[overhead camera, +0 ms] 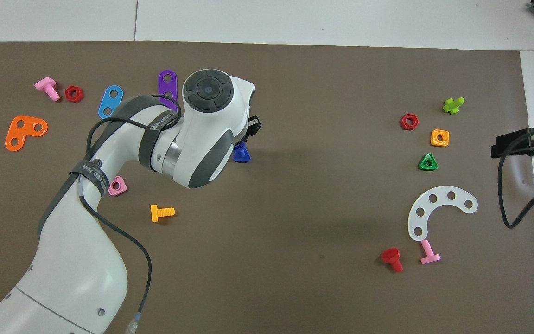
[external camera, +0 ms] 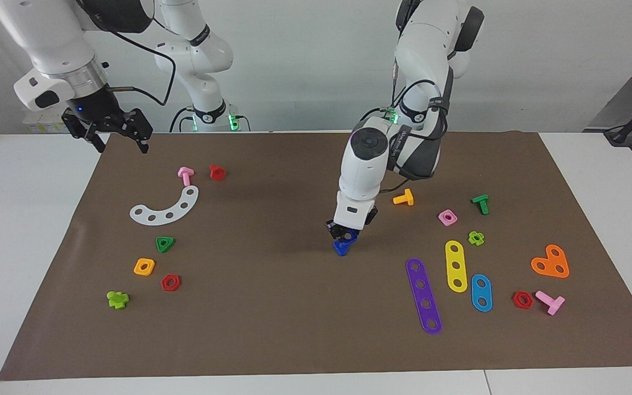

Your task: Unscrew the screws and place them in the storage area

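Note:
My left gripper (external camera: pixel 343 237) stands low over the middle of the brown mat, shut on the dark-blue screw (external camera: pixel 342 248), whose lower end is clear of the mat. In the overhead view the left arm's wrist covers most of it and only a blue tip (overhead camera: pixel 241 154) shows. The storage area (external camera: pixel 198 263) is the bare mat around a green triangular nut (external camera: pixel 165 244), an orange square nut (external camera: pixel 144 266) and a red hexagonal nut (external camera: pixel 170 282), toward the right arm's end; it also shows in the overhead view (overhead camera: pixel 387 144). My right gripper (external camera: pixel 120 140) waits open and empty, raised above the mat's edge.
Near the storage area lie a white curved strip (external camera: pixel 167 208), a pink bolt (external camera: pixel 185 175), a red bolt (external camera: pixel 216 172) and a lime piece (external camera: pixel 117 299). Toward the left arm's end lie purple (external camera: pixel 424 296), yellow (external camera: pixel 456 266) and blue (external camera: pixel 481 292) hole-strips, an orange bolt (external camera: pixel 404 198) and other small parts.

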`<state>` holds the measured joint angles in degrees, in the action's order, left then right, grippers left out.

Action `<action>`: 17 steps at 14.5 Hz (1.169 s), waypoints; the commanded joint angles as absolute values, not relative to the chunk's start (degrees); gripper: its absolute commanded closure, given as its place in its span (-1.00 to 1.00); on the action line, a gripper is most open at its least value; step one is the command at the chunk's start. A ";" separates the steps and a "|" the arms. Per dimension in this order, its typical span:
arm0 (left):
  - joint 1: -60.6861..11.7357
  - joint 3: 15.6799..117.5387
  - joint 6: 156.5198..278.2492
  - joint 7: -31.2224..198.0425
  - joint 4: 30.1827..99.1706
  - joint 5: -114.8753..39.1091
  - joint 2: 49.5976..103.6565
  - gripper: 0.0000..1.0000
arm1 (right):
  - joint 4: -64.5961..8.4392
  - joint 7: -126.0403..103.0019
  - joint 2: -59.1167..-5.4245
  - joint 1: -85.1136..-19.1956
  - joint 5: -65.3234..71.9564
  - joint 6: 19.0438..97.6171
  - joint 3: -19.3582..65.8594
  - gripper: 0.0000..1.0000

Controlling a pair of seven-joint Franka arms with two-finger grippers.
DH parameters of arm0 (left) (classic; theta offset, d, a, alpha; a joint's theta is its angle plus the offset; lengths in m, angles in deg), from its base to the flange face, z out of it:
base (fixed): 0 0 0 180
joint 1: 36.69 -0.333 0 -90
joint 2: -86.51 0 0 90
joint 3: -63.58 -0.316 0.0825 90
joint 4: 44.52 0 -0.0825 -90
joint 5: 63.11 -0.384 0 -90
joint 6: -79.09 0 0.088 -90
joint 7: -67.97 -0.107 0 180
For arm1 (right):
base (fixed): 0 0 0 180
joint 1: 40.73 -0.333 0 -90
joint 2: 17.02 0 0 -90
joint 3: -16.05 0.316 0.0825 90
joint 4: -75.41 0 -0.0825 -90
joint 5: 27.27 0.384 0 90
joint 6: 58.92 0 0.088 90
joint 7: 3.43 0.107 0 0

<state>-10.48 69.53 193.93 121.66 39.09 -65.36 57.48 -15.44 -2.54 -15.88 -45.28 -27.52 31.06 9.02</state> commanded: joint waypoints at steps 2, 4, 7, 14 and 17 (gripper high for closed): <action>-17.24 69.73 191.41 108.70 42.12 -62.41 61.53 0.42 | -16.88 -2.91 -14.82 -44.77 -26.75 31.79 9.81 -1.00; -20.42 69.56 191.32 100.61 47.30 -62.14 64.96 0.42 | -16.26 -2.30 -16.22 -47.56 -26.92 33.18 9.90 -1.00; -25.16 69.56 192.99 89.28 54.51 -62.14 67.61 0.42 | -14.34 8.47 -22.26 -55.64 -27.35 38.46 9.90 -1.00; -28.52 69.56 210.10 80.98 70.33 -62.14 71.83 0.16 | 4.29 33.18 -47.58 -72.97 -27.80 47.15 9.90 -1.00; -28.17 69.56 211.01 80.97 71.23 -62.14 72.18 -0.66 | 12.10 41.19 -57.41 -77.28 -27.80 50.67 9.99 -1.00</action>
<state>-28.51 69.81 209.70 82.10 68.16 -63.13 69.16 3.58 37.48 -50.14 -76.13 -27.51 50.31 9.98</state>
